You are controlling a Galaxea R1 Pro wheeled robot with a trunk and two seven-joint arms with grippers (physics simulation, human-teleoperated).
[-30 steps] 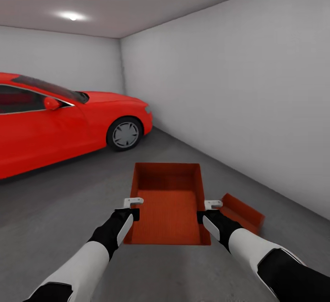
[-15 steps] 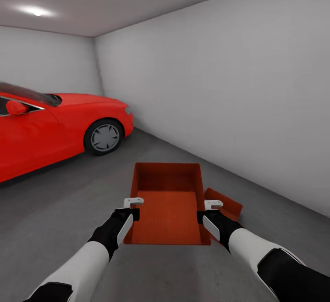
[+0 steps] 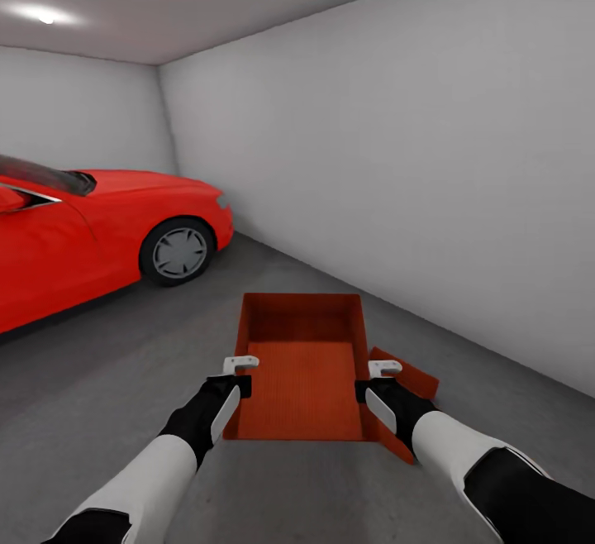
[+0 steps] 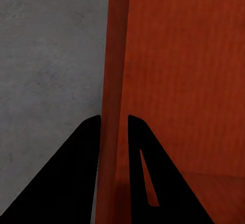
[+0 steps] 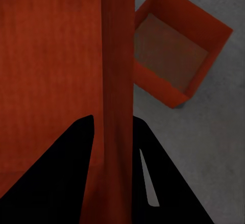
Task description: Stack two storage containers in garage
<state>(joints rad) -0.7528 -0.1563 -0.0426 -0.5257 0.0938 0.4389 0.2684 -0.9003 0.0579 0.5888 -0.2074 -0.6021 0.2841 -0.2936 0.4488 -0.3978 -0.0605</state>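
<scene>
1. Bin in hand: carried container (image 3: 304, 366) is pinched on its side walls, left pincer (image 3: 238, 370) and right pincer (image 3: 376, 377), so I keep it level.
2. Second container (image 5: 176, 55) sits on garage floor (image 3: 99, 362), just right, below.
3. Red car (image 3: 99, 230) far left, wall (image 3: 397, 155) close on the right; nothing blocks lowering, I think.

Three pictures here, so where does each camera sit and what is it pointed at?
Head view: on the robot's head, facing forward and down at the held container, red car, both forearms.
Left wrist view: on the left arm, along the left gripper clamping a container wall.
Right wrist view: right gripper, same container, second container on the floor.
</scene>
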